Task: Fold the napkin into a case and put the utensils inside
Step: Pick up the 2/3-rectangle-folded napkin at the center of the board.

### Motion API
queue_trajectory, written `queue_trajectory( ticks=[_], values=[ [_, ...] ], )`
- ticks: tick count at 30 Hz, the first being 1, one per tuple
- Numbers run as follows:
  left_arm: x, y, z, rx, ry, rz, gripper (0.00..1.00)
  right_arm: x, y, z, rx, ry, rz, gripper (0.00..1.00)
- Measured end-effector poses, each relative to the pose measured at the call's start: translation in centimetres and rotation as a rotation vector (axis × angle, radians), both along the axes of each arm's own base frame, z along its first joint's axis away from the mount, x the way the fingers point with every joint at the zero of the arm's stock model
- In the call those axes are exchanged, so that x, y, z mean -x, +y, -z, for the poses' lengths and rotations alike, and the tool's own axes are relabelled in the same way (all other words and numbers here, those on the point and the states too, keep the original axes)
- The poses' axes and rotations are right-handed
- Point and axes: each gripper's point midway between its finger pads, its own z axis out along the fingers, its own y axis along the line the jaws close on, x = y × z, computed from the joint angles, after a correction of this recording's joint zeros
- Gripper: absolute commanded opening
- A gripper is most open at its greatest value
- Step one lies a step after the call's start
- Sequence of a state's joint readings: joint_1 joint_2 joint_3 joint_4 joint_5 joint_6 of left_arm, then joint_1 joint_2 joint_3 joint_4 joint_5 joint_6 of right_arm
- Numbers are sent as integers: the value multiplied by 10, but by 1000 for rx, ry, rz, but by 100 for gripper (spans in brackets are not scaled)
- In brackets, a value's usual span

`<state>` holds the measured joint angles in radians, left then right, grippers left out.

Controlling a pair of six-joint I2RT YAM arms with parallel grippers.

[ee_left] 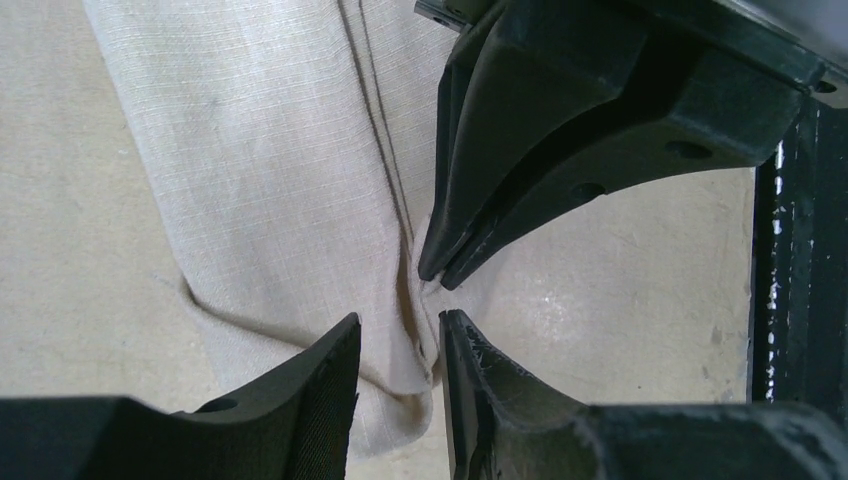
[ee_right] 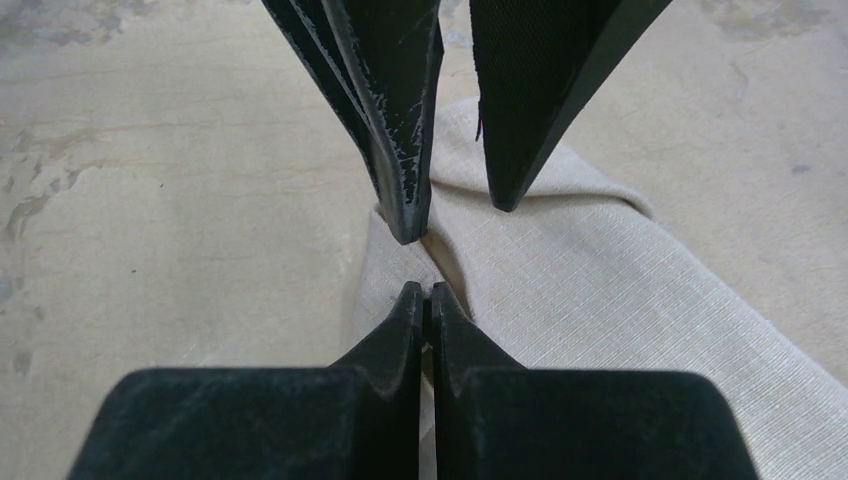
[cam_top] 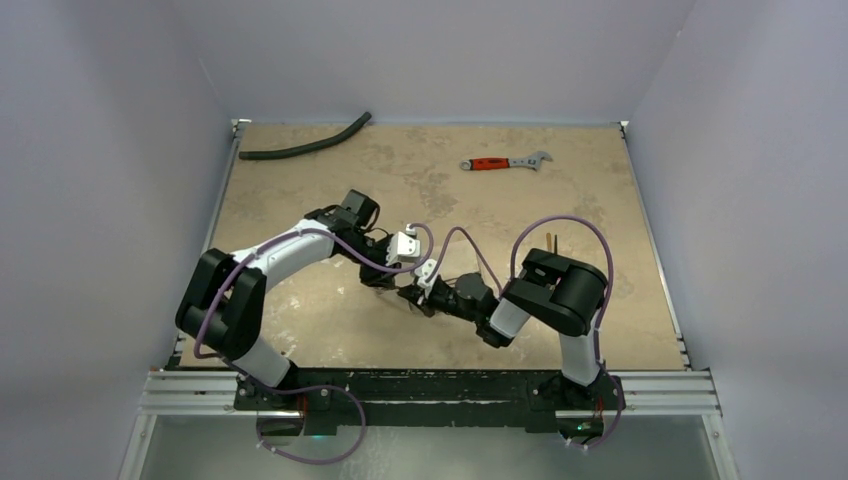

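The bench is a mottled tan slab, and everything here is placed from the napkin, which lies on it near the middle, toward the front edge. From the overhead view the cloth is largely hidden under the two wrists. The left arm and the right arm reach in from either side and meet above the napkin. The cloth itself is cream, folded into a long band, with a stitched hem running along its length.

Well away from the napkin, at the far left corner, lies a curved black hose. A red-handled wrench lies far beyond the napkin, to its right.

The left end effector stands with its fingers apart, straddling the hemmed edge at the napkin's end, cloth showing in the gap. The right end effector has its fingers pressed together, tips at that same edge, facing the left one. I cannot tell whether any cloth is caught between them.

Of the utensils, only a thin gold sliver shows, to the right of the napkin, past the right arm.
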<state>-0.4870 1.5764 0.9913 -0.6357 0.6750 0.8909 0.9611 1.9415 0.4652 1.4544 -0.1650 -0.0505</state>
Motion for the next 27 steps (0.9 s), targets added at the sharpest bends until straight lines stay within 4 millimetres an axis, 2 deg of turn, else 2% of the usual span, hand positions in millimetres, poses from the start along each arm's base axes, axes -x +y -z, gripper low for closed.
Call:
queue_trajectory(
  ticks=[10,15,20,23,27],
  values=[
    [0,-10,13,50,0,40,35,9,-4,8,5,47,-44,0],
    [8,-7,20,53,-11,91,35,19,-5,11,6,80,-83,0],
    [20,2,29,34,-1,142,35,19,-6,10,-5,92,-86,0],
    [25,6,34,20,-4,161,35,15,-5,2,-24,76,-80,0],
    [26,13,39,16,-46,112,38,6,4,-26,-88,12,-86,0]
  ],
)
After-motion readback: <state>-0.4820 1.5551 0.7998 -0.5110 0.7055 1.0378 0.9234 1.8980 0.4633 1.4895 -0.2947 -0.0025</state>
